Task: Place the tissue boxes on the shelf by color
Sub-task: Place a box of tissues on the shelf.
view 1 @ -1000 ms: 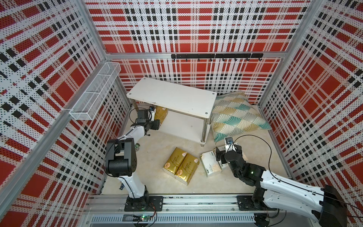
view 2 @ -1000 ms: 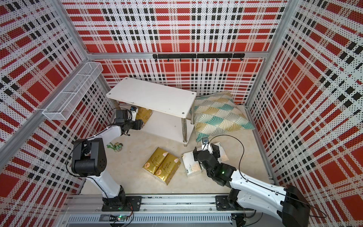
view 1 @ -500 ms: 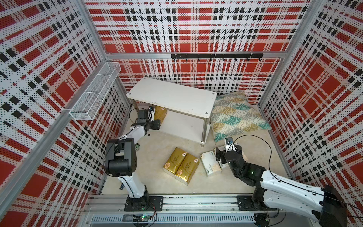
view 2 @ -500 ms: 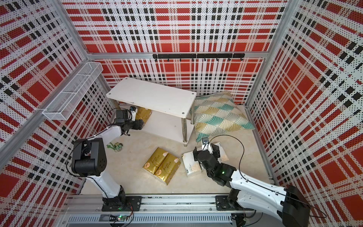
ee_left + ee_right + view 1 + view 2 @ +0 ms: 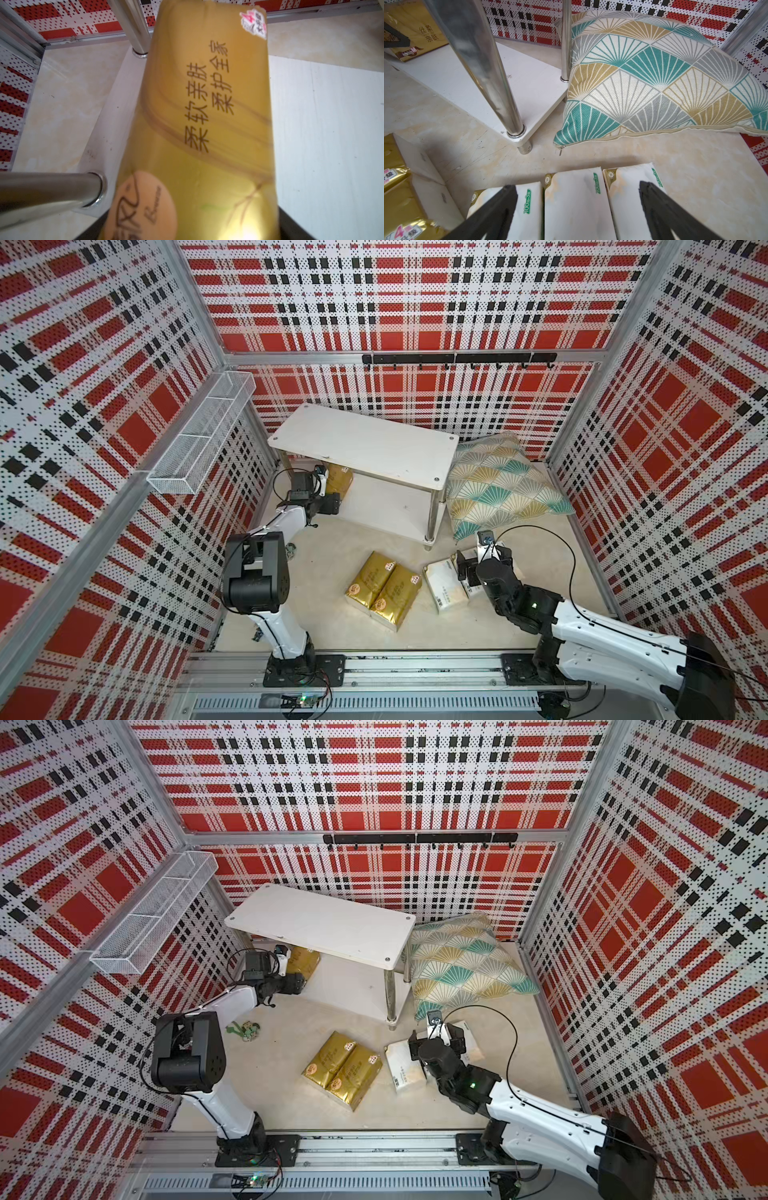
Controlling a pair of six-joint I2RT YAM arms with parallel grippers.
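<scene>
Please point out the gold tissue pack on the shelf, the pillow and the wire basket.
gold tissue pack [image 5: 341, 483]: in a top view, its gold upper face.
pillow [image 5: 498, 485]: in a top view, middle of its patterned cover.
wire basket [image 5: 222, 435]: in a top view, its long mesh wall.

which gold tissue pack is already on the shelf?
The gold pack on the lower board of the shelf, at the end by the left arm. The other two gold packs lie side by side on the floor.
</scene>
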